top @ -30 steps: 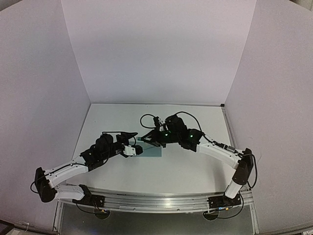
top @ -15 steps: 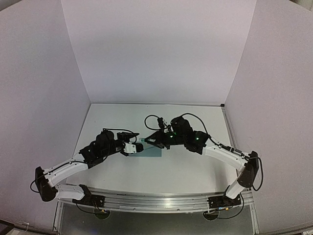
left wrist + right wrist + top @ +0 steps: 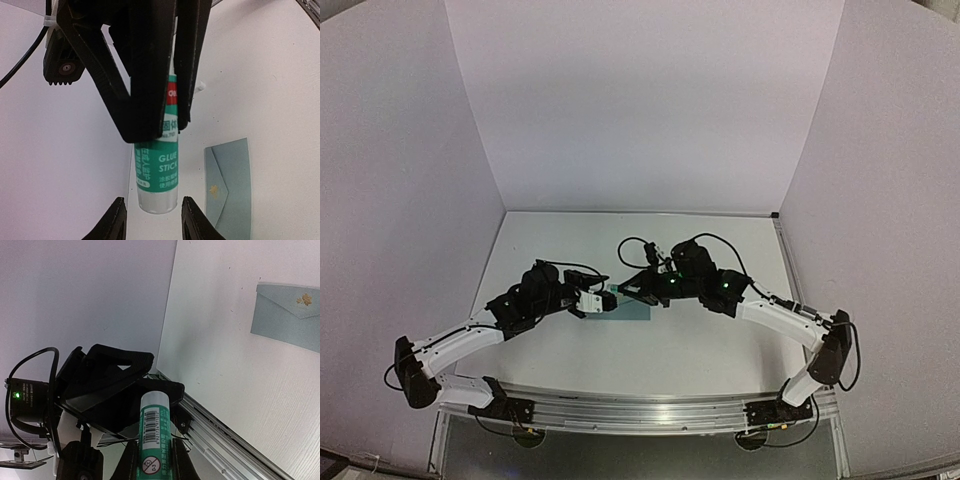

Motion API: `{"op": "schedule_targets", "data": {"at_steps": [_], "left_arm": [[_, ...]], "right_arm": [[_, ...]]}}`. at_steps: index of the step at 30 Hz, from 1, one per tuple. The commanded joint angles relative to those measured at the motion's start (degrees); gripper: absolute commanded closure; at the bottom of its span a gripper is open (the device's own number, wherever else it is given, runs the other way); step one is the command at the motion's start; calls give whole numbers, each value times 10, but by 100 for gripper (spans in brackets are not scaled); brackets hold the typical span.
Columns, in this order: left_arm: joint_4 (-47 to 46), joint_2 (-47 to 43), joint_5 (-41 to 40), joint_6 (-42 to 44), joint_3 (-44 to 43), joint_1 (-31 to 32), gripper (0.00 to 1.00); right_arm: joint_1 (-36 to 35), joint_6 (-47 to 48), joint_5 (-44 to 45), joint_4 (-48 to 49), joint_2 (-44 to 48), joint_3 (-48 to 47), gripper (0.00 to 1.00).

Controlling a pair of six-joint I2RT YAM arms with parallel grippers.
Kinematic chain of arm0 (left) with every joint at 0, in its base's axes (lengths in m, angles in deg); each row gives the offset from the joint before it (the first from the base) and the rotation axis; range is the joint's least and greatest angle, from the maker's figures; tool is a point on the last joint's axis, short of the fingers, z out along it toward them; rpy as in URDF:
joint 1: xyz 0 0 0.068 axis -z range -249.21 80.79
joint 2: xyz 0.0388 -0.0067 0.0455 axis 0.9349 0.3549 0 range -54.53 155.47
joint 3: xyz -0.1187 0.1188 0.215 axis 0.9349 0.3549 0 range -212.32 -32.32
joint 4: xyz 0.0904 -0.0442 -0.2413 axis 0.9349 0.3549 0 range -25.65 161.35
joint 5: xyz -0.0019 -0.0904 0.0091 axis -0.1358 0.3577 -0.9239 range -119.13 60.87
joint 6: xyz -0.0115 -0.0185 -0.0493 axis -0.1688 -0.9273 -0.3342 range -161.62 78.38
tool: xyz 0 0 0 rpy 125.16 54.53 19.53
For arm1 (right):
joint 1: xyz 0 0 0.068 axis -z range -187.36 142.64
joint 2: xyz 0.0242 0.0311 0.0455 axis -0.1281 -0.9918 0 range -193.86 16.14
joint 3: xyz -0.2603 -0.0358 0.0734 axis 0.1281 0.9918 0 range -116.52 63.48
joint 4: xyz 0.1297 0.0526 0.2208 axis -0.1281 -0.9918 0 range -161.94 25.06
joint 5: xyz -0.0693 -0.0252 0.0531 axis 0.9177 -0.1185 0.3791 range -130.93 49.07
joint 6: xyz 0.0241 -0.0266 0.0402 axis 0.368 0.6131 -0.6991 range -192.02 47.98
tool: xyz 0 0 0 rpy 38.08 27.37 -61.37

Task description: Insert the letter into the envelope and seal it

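Moved: left gripper (image 3: 152, 204) came closer to right gripper (image 3: 152, 456) | left: spread around green-white cylindrical plastic glue stick (image 3: 159, 170) | right: clenched on it

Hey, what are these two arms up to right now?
The right pincer grips a glue stick in the air above the table. The left pincer is open, its fingers on either side of the stick's other end, not closed on it. A teal envelope lies flat on the table below them, flap down.
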Motion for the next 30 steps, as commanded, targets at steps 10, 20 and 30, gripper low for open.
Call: {"op": "schedule_targets", "data": {"at_steps": [10, 20, 30], "left_arm": [[35, -6, 33, 4, -38, 0, 73], [28, -11, 45, 11, -36, 0, 70], [30, -11, 43, 7, -35, 0, 74]], "right_arm": [[-5, 5, 0, 22, 3, -15, 100], [-4, 5, -5, 23, -11, -22, 100], [-4, 5, -8, 23, -16, -24, 100]]}}
